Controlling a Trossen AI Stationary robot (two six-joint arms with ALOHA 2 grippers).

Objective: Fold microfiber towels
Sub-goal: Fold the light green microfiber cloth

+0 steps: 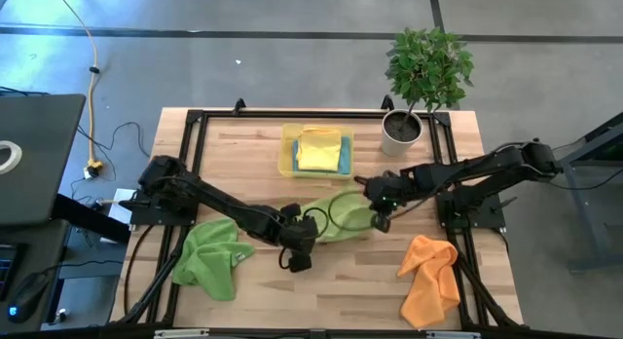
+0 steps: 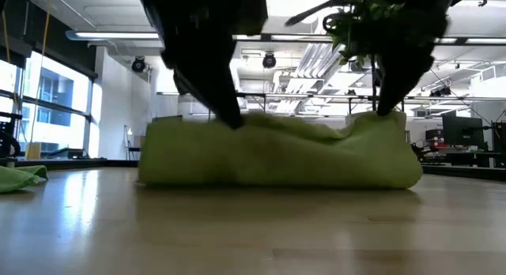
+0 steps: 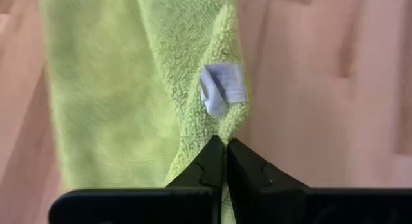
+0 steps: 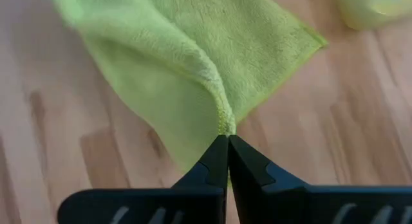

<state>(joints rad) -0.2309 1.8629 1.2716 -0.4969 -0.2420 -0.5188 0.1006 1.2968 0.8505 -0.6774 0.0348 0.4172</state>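
Observation:
A light green microfiber towel [image 1: 341,217] lies bunched at the table's middle, its lower part on the wood [image 2: 277,168]. My left gripper [image 3: 226,147] is shut on its left end, and my right gripper [image 4: 227,143] is shut on its right end. In the low view the towel rises to a peak at each hold and sags between them. A second green towel [image 1: 209,256] lies crumpled near the left front. An orange towel [image 1: 430,276] lies crumpled near the right front. Yellow and blue towels [image 1: 319,149] lie in the yellow tray [image 1: 286,154]. My left gripper pinches the towel's hemmed edge [image 3: 222,129] between its two fingertips, just below the small white label [image 3: 222,89]. The fingers slant down from the left. That end is raised [image 2: 233,121] while the towel's lower part stays on the table. My right gripper pinches a folded ridge of the towel's hemmed edge [image 4: 224,124] between its two fingertips, slanting down from the right. That end is raised [image 2: 385,115]. The cloth falls slack from it onto the table.
A potted plant [image 1: 423,76] stands at the far right corner. The yellow tray sits at the far middle. Bare wood shows in front of the held towel, between the green and orange heaps. A black frame [image 1: 195,120] edges the table.

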